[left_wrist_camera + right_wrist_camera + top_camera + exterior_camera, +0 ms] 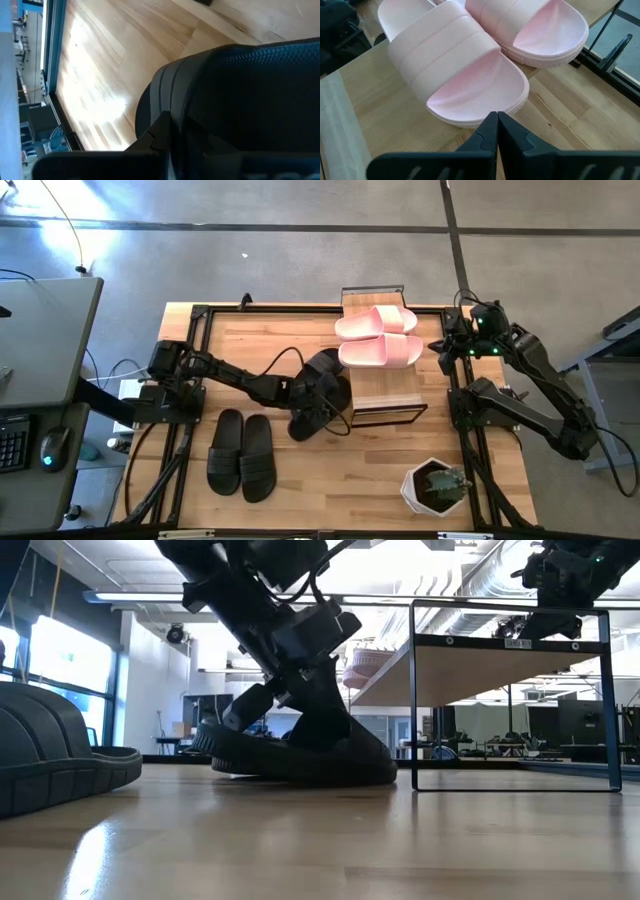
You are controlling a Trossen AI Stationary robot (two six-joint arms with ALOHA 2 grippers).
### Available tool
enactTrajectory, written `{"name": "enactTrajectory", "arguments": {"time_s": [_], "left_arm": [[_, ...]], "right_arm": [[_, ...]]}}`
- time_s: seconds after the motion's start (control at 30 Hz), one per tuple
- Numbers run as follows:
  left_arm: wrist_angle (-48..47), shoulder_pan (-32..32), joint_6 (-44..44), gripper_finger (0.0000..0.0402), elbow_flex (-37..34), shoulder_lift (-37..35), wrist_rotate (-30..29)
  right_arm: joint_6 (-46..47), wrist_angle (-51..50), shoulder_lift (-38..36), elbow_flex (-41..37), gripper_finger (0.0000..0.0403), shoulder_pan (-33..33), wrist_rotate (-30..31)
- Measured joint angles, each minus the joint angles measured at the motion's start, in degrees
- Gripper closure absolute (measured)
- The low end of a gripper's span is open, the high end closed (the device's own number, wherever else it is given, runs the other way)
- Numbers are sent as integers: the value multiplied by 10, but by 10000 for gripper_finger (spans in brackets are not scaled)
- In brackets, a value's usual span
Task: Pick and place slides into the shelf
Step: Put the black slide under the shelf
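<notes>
A pair of pink slides [378, 335] [460, 75] lies on the shelf's wooden top [385, 385] [500, 670]. A black slide [305, 425] [300, 762] [250, 90] lies on the table just left of the shelf's near left leg. My left gripper [322, 392] [300, 700] [167, 127] is shut on it. A black pair [242, 452] [50, 750] lies flat at the front left. My right gripper [443, 345] [497, 120] hangs shut and empty beside the shelf's right end, close to the pink slides. My left gripper holds the black slide by its wide strap [210, 100]. One finger [155, 135] shows on the strap's outer side; the strap hides the other. The fingers slant down from the table's left. The slide's sole [330, 772] lies on the table.
A white pot with a green plant [437, 485] stands at the front right. Black rails [195, 380] run along the table's left and right sides. Bare wood shows between the black pair and the pot.
</notes>
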Motion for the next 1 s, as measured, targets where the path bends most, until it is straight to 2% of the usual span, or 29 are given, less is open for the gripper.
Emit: {"name": "enactTrajectory", "arguments": {"time_s": [0.27, 0.5, 0.73, 1.0], "left_arm": [[3, 0, -2, 335, 0, 0, 2], [4, 0, -3, 274, 0, 1, 2], [-1, -5, -40, 226, 0, 0, -124], [-32, -21, -92, 213, -1, -23, -135]], "right_arm": [[0, 0, 0, 0, 402, 0, 0], [0, 0, 0, 0, 402, 0, 0], [0, 0, 0, 0, 402, 0, 0], [0, 0, 0, 0, 402, 0, 0]]}}
